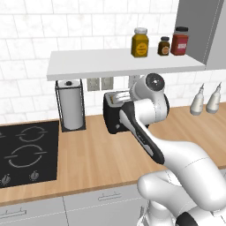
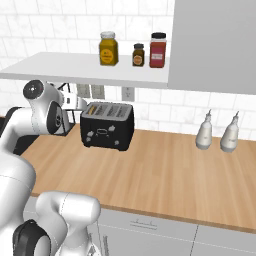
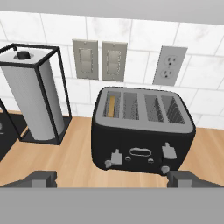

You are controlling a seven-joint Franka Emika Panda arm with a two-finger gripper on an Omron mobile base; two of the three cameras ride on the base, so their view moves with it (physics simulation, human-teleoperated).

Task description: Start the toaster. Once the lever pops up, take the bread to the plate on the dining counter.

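The black toaster (image 3: 142, 131) stands on the wood counter against the tiled wall, its front with two pale levers facing my hand. The left lever (image 3: 116, 157) sits low on the front and the right lever (image 3: 169, 152) sits higher. A tan slice of bread (image 3: 111, 106) stands in the leftmost slot; the other slots look empty. My gripper (image 3: 112, 179) hovers in front of the toaster, open, fingertips (image 3: 41, 178) wide apart with nothing between them. The toaster (image 1: 114, 112) is partly covered by my arm in the left base view and stands clear (image 2: 107, 125) in the right one. The plate and dining counter are out of view.
A paper towel roll (image 3: 33, 103) in a black wire holder stands left of the toaster. A black cooktop (image 1: 26, 152) lies further left. A white shelf (image 1: 123, 64) with three jars hangs above. Two pale bottles (image 2: 216, 132) stand to the right. Wall outlets (image 3: 169, 65) sit behind.
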